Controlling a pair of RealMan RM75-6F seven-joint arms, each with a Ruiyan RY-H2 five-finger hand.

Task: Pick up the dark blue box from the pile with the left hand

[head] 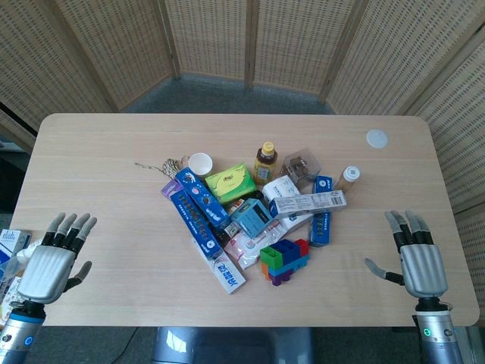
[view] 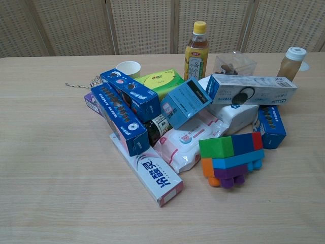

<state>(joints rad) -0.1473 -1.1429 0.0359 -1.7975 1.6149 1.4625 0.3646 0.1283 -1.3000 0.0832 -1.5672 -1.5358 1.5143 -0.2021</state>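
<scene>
A pile of packages lies in the middle of the table (head: 114,152). On its left side a long dark blue box (head: 194,218) (view: 118,121) lies at a slant, and a shorter dark blue box (head: 203,197) (view: 131,95) leans on top of it. A third dark blue box (head: 321,214) (view: 270,127) sits on the pile's right edge. My left hand (head: 54,254) is at the near left of the table, fingers spread, holding nothing, well away from the pile. My right hand (head: 415,254) is at the near right, also spread and holding nothing. The chest view shows neither hand.
The pile also holds a green box (head: 232,182), a light blue box (head: 252,216), a white-and-blue box (head: 307,202), a long white box (head: 225,271), a block of coloured bricks (head: 284,259), a yellow-capped bottle (head: 265,161) and a paper cup (head: 200,163). A white lid (head: 377,138) lies far right.
</scene>
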